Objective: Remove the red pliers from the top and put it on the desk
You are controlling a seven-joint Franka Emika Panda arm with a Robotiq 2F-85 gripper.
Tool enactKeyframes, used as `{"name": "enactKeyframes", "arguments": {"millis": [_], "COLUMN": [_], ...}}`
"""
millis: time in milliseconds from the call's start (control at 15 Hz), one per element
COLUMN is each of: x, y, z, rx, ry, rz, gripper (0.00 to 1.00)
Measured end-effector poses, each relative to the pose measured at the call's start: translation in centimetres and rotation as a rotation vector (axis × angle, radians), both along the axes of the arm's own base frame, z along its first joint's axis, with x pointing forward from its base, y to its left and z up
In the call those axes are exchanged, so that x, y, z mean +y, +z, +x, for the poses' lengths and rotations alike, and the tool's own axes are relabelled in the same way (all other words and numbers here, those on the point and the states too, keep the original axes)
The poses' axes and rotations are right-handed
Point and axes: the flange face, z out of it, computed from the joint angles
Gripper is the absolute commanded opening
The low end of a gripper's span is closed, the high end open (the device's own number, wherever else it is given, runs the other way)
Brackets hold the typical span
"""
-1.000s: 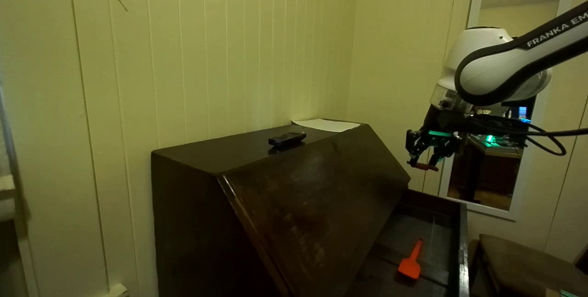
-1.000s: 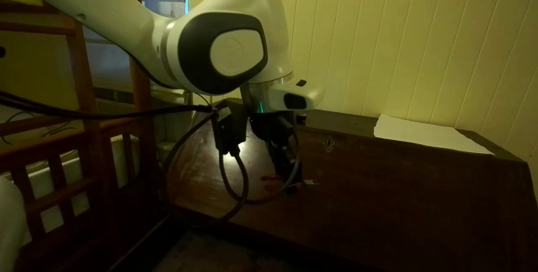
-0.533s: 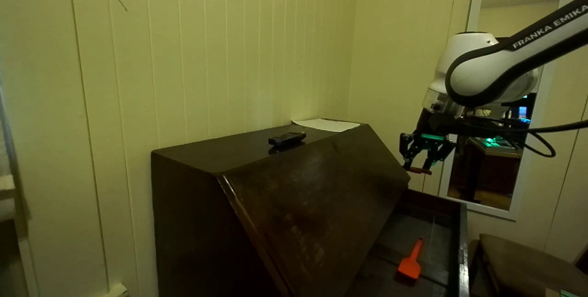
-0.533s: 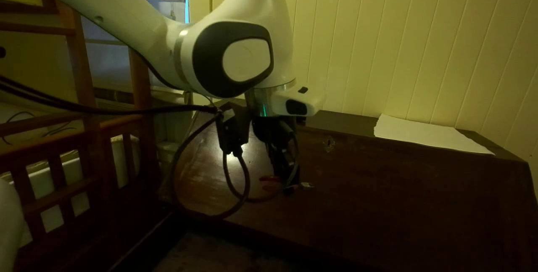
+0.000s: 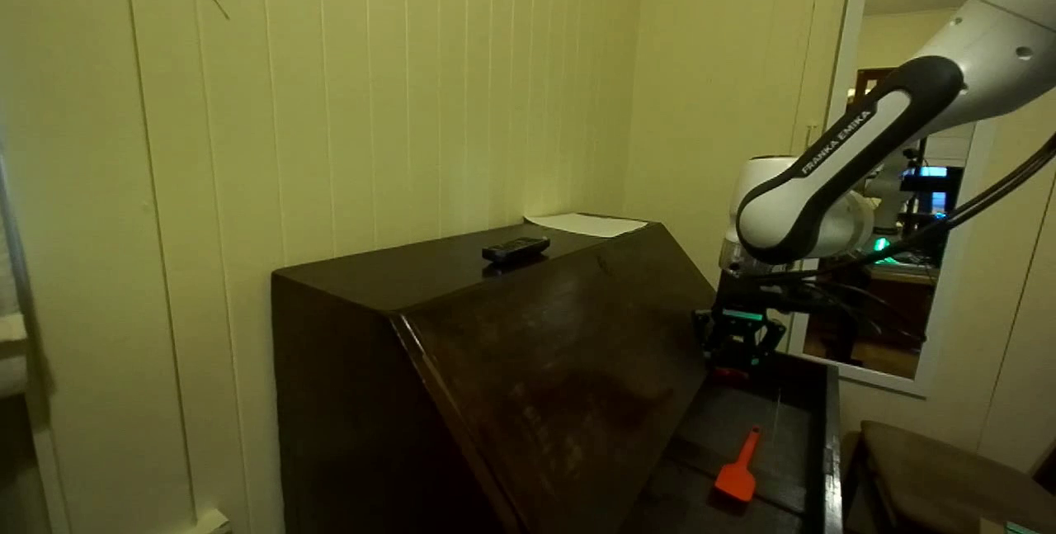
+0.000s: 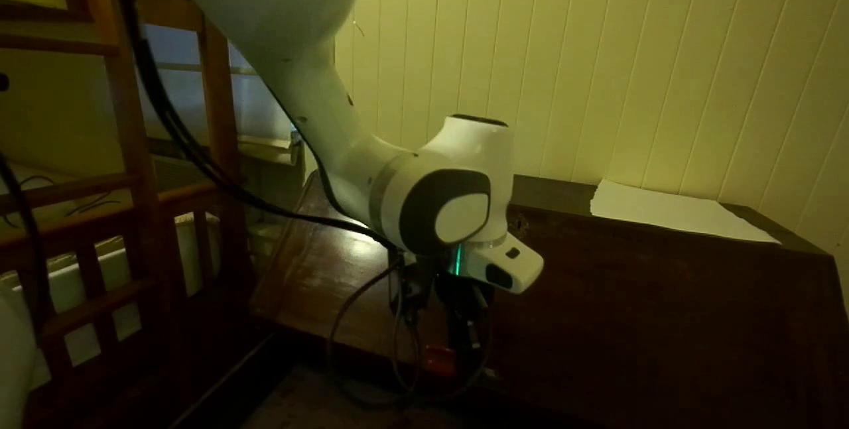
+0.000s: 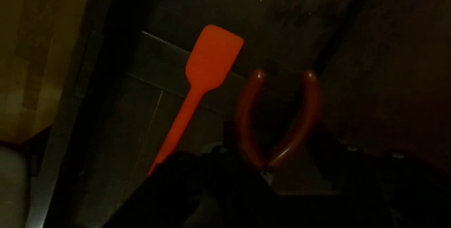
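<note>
Red pliers (image 7: 302, 128): off the cabinet top (image 5: 421, 270), held over the dark tray (image 5: 833, 443) (taken as the desk), close to the slanted front (image 5: 569, 336); gap underneath hard to judge.
Gripper (image 5: 733, 364): clamped on the spread handles, with a finger against each outer side.
Dark tray: lowering, probably the step in hand; best done slowly, right of the slanted front in an exterior view, away from the orange spatula (image 5: 737, 480), letting go only after contact, with fingers eased apart against any spring in the handles.
Handles: deep red, glossy, splayed like a wishbone, round-tipped.
Jaws: mostly hidden.
</note>
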Motion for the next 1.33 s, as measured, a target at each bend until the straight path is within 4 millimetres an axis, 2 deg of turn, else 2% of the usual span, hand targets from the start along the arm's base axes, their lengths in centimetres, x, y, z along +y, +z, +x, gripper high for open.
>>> {"name": "enactKeyframes", "arguments": {"millis": [267, 333, 467, 667, 733, 1000, 1333], "x": [-6.2, -7.7, -9.5, -9.8, -9.7, -10.3, -13.1], "y": [-3.3, -3.8, -4.8, -5.5, -5.5, -5.8, -9.5], "z": [0.8, 0.8, 0.9, 1.3, 1.4, 1.8, 2.8], "rx": [-0.011, -0.010, -0.002, 0.006, 0.005, -0.039, -0.122], "ry": [-0.134, -0.168, -0.215, -0.223, -0.221, -0.248, -0.373], "rz": [0.002, 0.004, 0.018, 0.022, 0.023, 0.004, -0.038], "gripper": [0.28, 0.53, 0.53, 0.53, 0.28, 0.28, 0.28]}}
